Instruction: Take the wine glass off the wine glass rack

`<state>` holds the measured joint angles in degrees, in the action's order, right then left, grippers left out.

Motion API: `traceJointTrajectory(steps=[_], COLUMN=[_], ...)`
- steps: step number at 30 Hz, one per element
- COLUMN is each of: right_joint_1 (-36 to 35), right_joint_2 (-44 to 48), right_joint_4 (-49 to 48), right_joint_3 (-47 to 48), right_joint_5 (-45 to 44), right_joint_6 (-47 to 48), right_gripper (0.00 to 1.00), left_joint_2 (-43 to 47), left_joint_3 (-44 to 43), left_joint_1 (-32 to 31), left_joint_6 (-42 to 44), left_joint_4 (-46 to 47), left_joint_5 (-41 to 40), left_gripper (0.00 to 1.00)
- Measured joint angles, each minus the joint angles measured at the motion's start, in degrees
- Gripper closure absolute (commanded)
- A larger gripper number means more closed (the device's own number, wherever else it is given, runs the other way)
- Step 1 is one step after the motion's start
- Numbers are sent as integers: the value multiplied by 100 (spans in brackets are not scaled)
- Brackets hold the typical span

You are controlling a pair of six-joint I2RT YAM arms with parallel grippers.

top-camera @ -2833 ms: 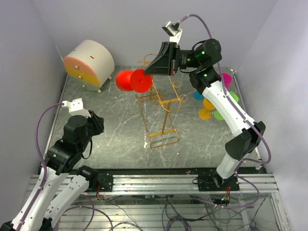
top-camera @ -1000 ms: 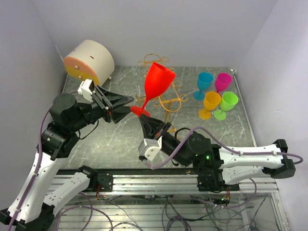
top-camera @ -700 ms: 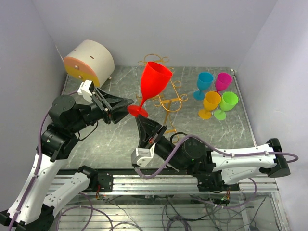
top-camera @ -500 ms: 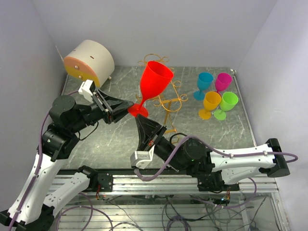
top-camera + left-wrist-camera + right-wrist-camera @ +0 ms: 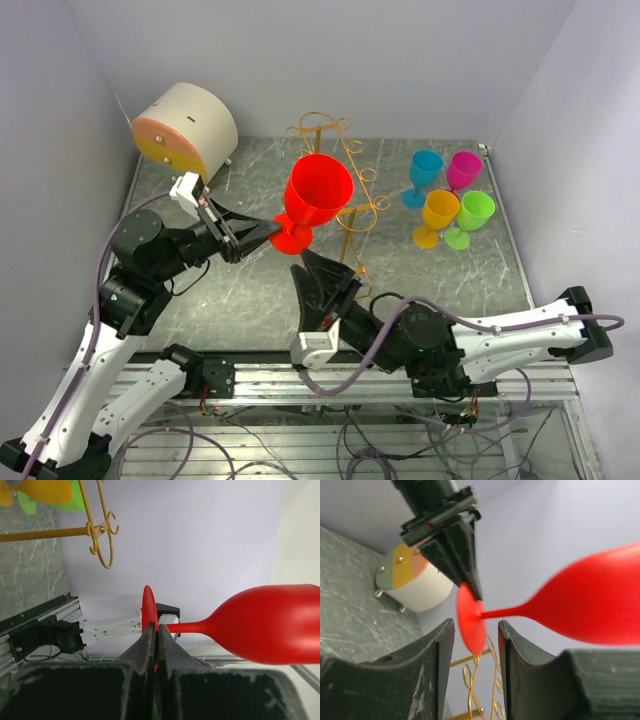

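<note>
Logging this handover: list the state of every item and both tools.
Red glass: off the rack, tilted, held in the air by its foot.
Left tool: shut on the red glass's foot.
Right tool: open, near the foot, not gripping it.
Rack: upright, no glass on it.
Blue glass: standing upright.
Pink glass: standing upright.
Orange glass: standing upright.
Green glass: standing upright.
Drum: resting on its small feet.

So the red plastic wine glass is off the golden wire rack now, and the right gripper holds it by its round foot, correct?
Not quite: the left gripper holds the red plastic wine glass by its round foot, as the left wrist view shows; the right gripper is open. The glass is indeed off the golden wire rack.
</note>
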<state>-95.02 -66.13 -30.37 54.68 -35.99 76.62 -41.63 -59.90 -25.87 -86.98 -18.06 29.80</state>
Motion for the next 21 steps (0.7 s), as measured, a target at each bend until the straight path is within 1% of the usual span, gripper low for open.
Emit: traceJointTrajectory(steps=[3,6,7,10,15,17,21], right_joint_1=[-173,-179,-181,-184,-184,-184,-184], right_joint_2=[348,752,828,876,809,782,756], right_joint_4=[229,686,909,2024,3792,4297,4964], right_joint_3=[-13,9,68,610,1617,1908,2308], right_joint_5=[-369,-1032,-1200,-1775,-2490,-2651,-2811], right_joint_6=[-315,-835,-1040,-1965,-3486,-3974,-4673], right_gripper=[53,54,55,57,58,58,60], left_joint_2=[289,599,675,789,1040,1158,1421], left_joint_3=[466,938,1021,1069,1054,1010,874], left_joint_1=[-2,-2,-2,-2,-2,-2,-2], left_joint_6=[-55,-94,-68,149,772,1038,1554], left_joint_4=[420,820,894,1001,903,721,264], left_joint_5=[-87,-199,-229,-321,-557,-699,-1045], left_gripper=[93,93,93,93,93,93,93])
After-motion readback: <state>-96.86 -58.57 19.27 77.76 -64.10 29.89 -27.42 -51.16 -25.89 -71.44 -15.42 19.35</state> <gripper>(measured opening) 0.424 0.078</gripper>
